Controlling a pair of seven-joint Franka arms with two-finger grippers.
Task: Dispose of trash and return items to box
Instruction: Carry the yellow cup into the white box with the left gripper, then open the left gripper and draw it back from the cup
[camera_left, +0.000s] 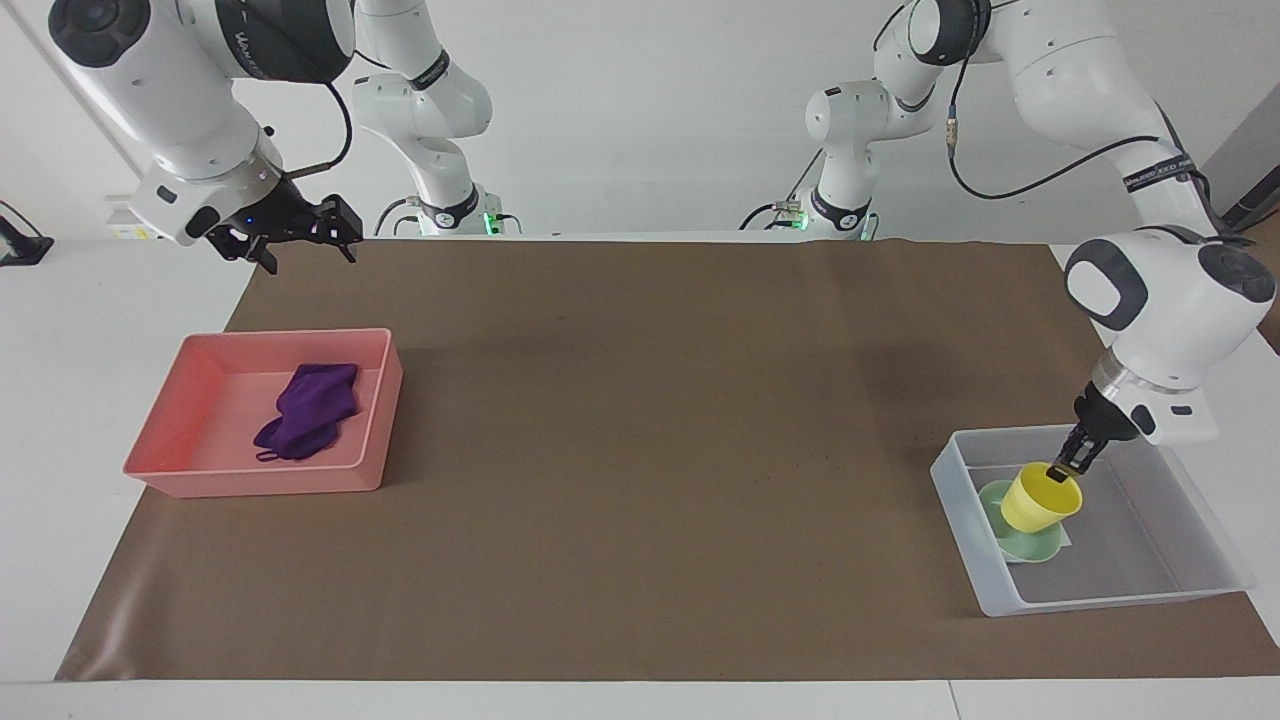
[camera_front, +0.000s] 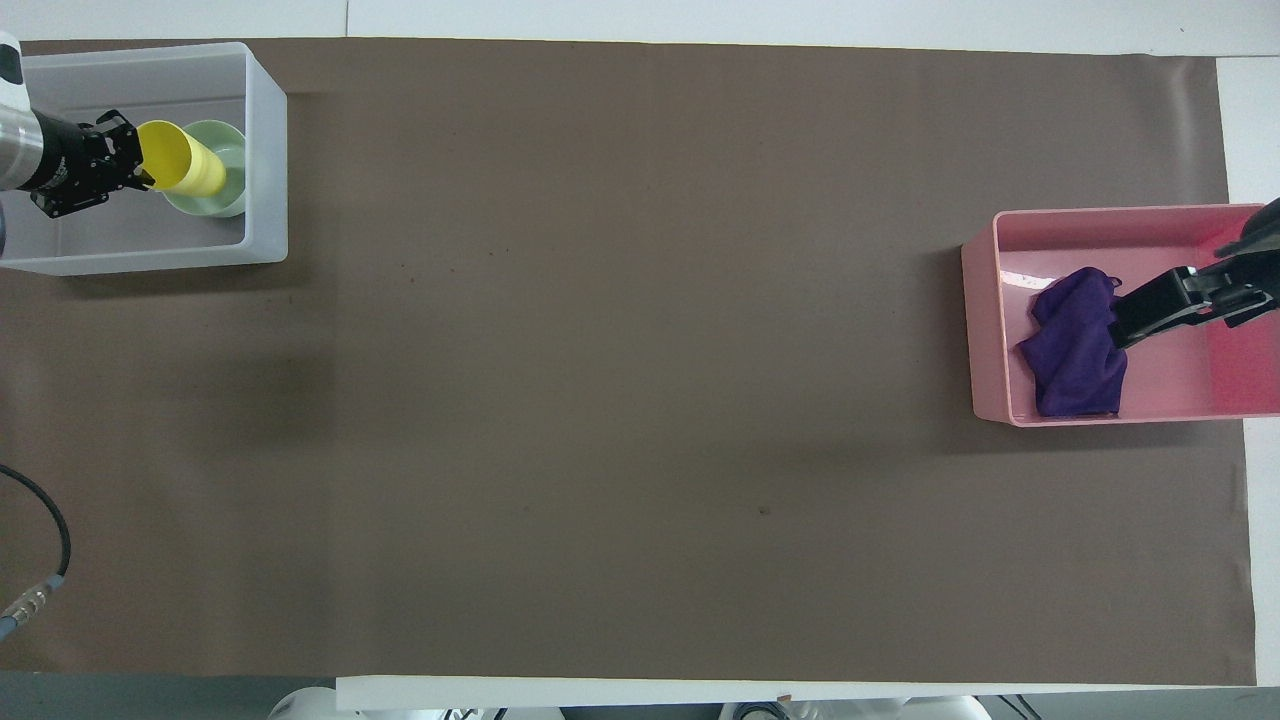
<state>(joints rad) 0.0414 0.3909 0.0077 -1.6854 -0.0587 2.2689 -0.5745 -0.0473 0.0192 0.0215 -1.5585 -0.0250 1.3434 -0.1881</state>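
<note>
**Cup held over the bowl**

The left gripper (camera_left: 1066, 467) pinches the rim of the small yellow plastic cup (camera_left: 1040, 503), tilted over the shallow mint-green bowl (camera_left: 1030, 548) inside the translucent grey-white tray (camera_left: 1190, 540). The right gripper (camera_left: 300, 240), fingers spread, waits above the pink tray; the purple cloth wad (camera_left: 305, 410) lies in the pink tray (camera_left: 370, 420).

purple cloth (camera_left: 305, 410): crumpled, in pink tray (camera_left: 200, 475)
yellow cup (camera_left: 1041, 497): tilted, over green bowl (camera_left: 1030, 545)
bowl: in translucent box (camera_left: 1150, 590)

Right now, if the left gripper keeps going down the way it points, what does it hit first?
Probably the green bowl: the left gripper holds the yellow cup tilted over it inside the clear tray. The cup's base would likely touch first, though the remaining gap is unclear.
</note>
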